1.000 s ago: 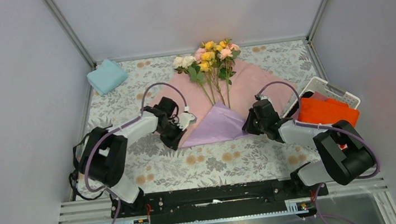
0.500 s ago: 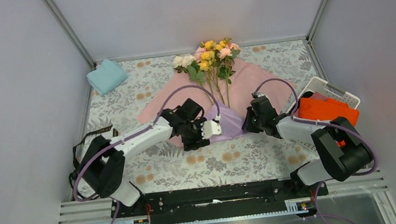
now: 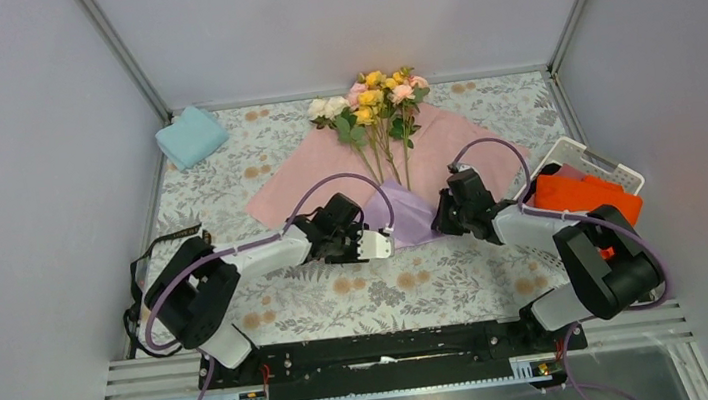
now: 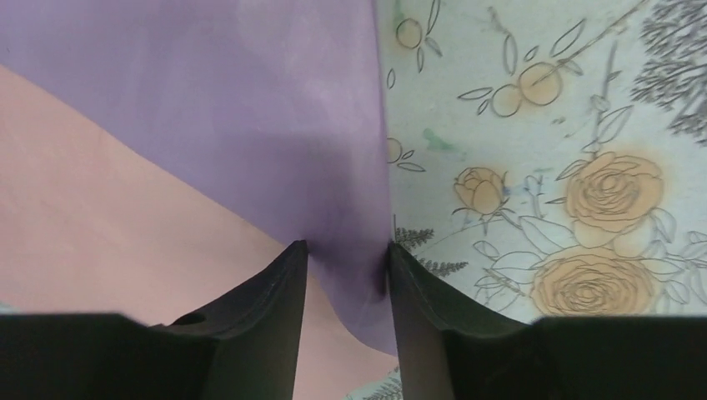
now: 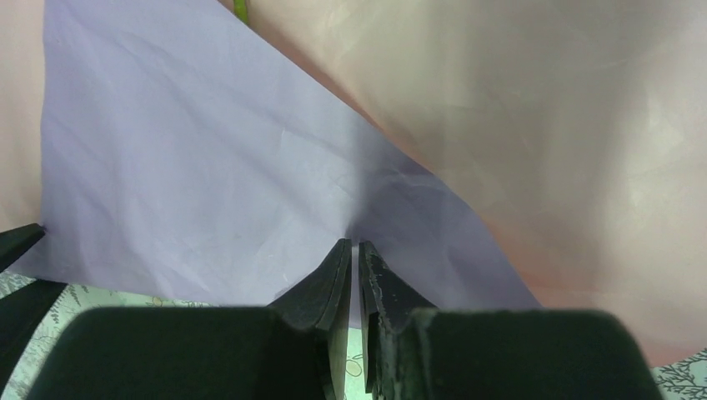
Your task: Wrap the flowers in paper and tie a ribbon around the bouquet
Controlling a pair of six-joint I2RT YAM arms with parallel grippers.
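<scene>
1. The flowers (image 3: 378,107), a bunch of small yellow, pink and white artificial blooms with green leaves and thin stems, lie on the far middle of the counter. The blooms point to 12 o'clock and the stems run toward 6.
2. Under them spreads the paper (image 3: 454,138), a large thin matte sheet, pink on its upturned face. Its 6 o'clock corner is folded up toward the stem ends, showing a lilac flap (image 3: 410,216).
3. The right gripper (image 5: 353,246) sits at the flap's 3 o'clock side. Its black fingers are all but together, clamped on the flap's edge.
4. The left gripper (image 4: 346,254) sits at the flap's 8 o'clock side. Its fingers stand apart with the flap's edge lying in the gap. Whether the pads touch the sheet I cannot tell from the wrist view.
5. The ribbon (image 3: 178,236), a long narrow black band, lies at the counter's 9 o'clock edge, partly behind the left arm and well apart from the paper.
6. The counter (image 3: 381,293) wears a pale cloth printed with flowers.
7. A folded light blue cloth (image 3: 190,136) rests at 10 o'clock.
8. A white slatted plastic basket (image 3: 593,165) at 3 o'clock holds an orange cloth (image 3: 586,199).
</scene>
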